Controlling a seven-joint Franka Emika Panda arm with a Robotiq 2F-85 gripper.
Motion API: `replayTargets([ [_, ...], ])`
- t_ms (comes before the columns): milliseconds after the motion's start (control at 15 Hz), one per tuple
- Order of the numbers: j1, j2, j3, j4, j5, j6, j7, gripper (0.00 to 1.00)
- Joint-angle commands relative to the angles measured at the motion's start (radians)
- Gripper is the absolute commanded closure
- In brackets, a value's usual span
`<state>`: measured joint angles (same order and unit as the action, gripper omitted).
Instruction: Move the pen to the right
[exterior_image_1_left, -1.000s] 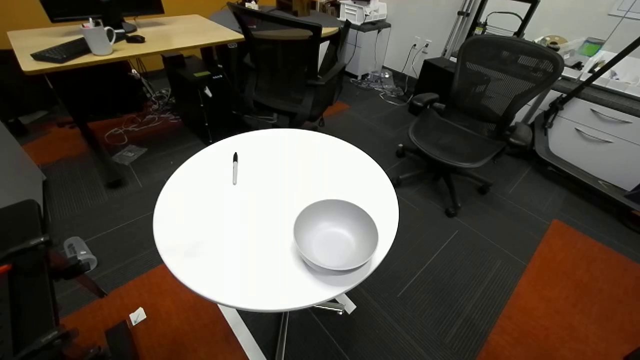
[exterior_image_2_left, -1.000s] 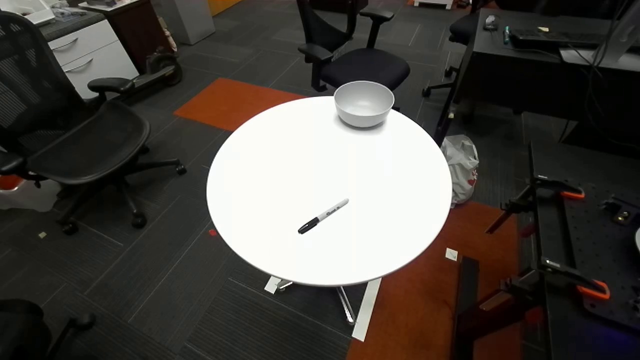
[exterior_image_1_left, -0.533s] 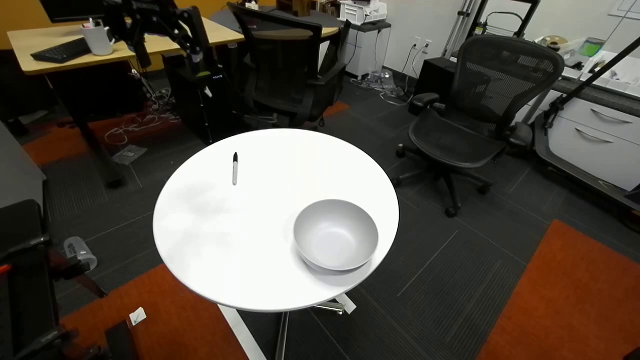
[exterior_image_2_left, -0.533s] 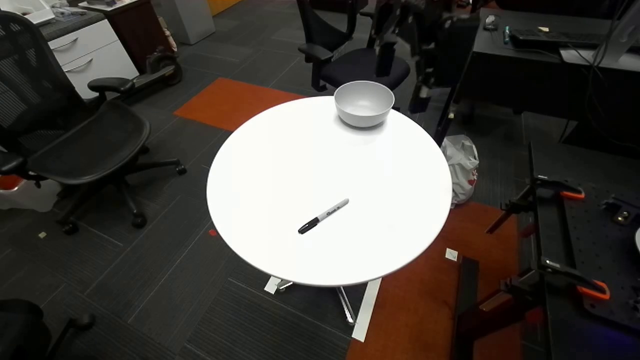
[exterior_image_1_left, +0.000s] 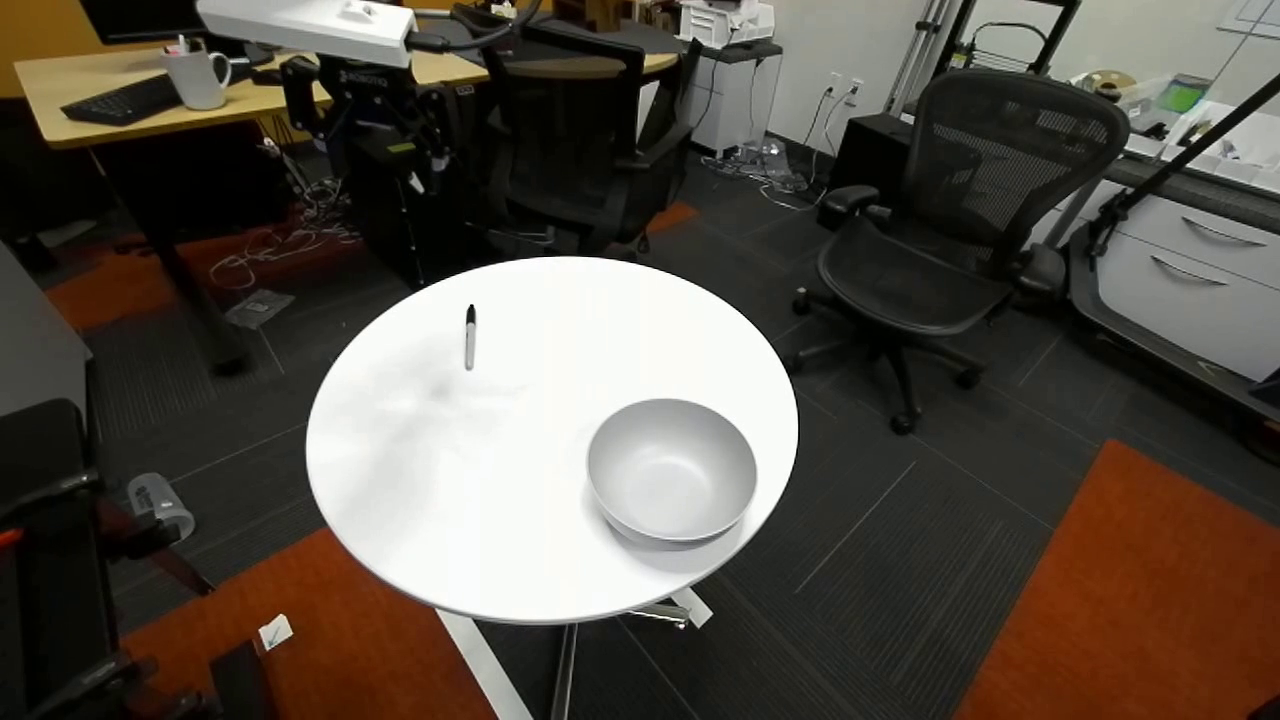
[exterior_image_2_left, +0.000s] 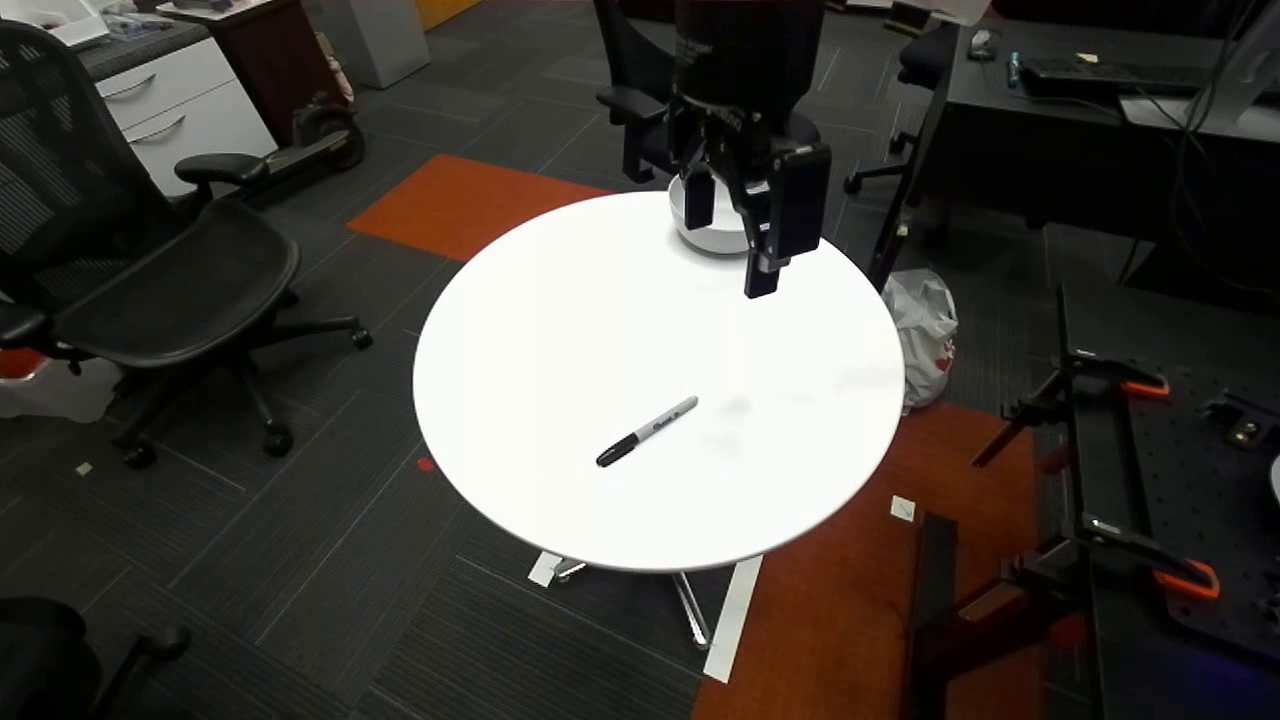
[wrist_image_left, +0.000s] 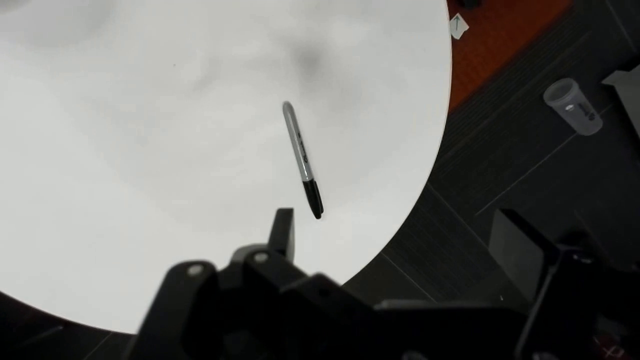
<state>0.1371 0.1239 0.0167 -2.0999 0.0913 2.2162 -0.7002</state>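
Observation:
The pen, a marker with a grey-white body and black cap, lies flat on the white round table. It shows in both exterior views (exterior_image_1_left: 470, 345) (exterior_image_2_left: 648, 432) and in the wrist view (wrist_image_left: 301, 155). My gripper (wrist_image_left: 395, 225) is open with nothing between its fingers. In the wrist view the pen's black cap lies just ahead of the left-hand finger, and the other finger shows over the floor past the table edge. In both exterior views the gripper (exterior_image_1_left: 370, 150) (exterior_image_2_left: 730, 243) is raised and apart from the pen.
A grey-white bowl (exterior_image_1_left: 672, 470) stands near the edge of the round table (exterior_image_1_left: 480, 540); in an exterior view the gripper partly covers the bowl (exterior_image_2_left: 705, 235). Office chairs (exterior_image_1_left: 920, 240) and a wooden desk (exterior_image_1_left: 400, 70) stand around. A clear cup (wrist_image_left: 575, 107) lies on the floor.
My gripper was out of both exterior views a second ago. It came in at the top and has moved lower, towards the table. The pen and bowl have not moved.

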Motion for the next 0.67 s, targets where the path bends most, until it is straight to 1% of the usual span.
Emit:
replayTargets([
  [0,-0.034,-0.002,0.034,0.001,-0.005,-0.001,0.004,0.00],
  [133,-0.034,-0.005,0.034,0.001,-0.005,-0.002,0.004,0.00],
  [267,-0.025,0.017,0.037,-0.002,-0.070,0.026,-0.004,0.00],
  [333,-0.023,0.035,0.042,0.003,-0.114,0.032,-0.013,0.00],
  [400,-0.017,0.062,0.047,0.009,-0.182,0.051,-0.008,0.00],
  [467,-0.017,0.084,0.054,0.011,-0.219,0.073,-0.015,0.00],
  [600,-0.021,0.138,0.069,0.019,-0.264,0.131,-0.018,0.00],
])
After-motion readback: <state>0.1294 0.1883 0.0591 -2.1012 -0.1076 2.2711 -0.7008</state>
